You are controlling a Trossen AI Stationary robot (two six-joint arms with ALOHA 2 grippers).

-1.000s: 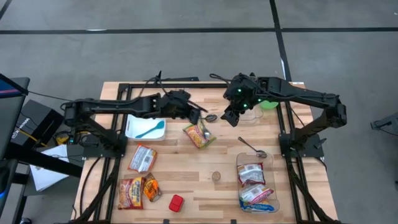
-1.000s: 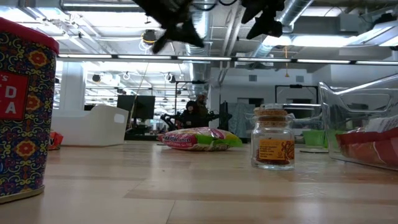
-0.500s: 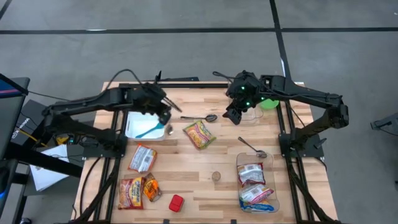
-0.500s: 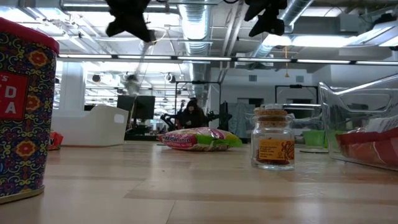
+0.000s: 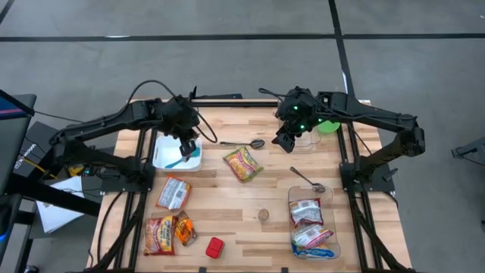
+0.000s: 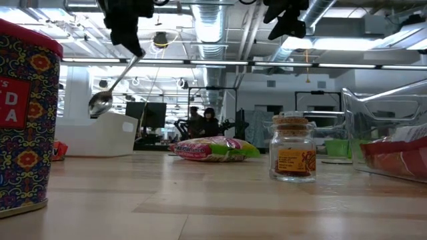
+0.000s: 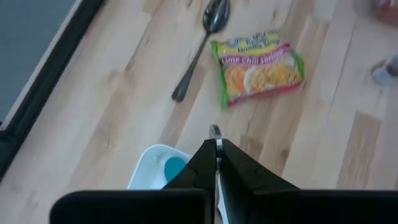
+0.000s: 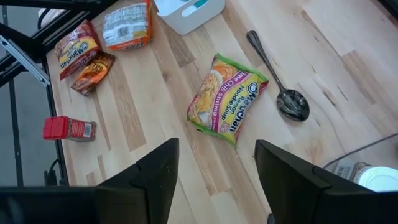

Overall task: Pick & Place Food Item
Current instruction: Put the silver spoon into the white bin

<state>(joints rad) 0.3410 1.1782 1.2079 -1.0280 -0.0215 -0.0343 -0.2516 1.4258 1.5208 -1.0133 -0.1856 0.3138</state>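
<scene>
The noodle packet (image 5: 242, 164), green-edged with orange print, lies flat on the tabletop (image 5: 250, 201); left hand (image 5: 186, 146) grasps a spoon (image 6: 113, 87), right hand (image 5: 282, 141) released.

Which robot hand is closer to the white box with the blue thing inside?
Left. The left gripper hangs right over the white box; the right gripper is far across the table.

R tool (image 8: 214, 180) open, two dark fingers (image 8: 158, 171) apart, above light wood plank worktop (image 8: 155, 93). Just ahead of tool: green/yellow shrimp noodle pkt (image 8: 227, 106), flat. Beside pkt, slightly farther out: dark metal spoon (image 8: 277, 78), not touching it. Well beyond: white plastic bin (image 8: 189, 12) w/ teal item inside. Off to one side: orange/red noodle pkts (image 8: 102, 40), red-capped spice jar (image 8: 68, 129) standing upright.
</scene>
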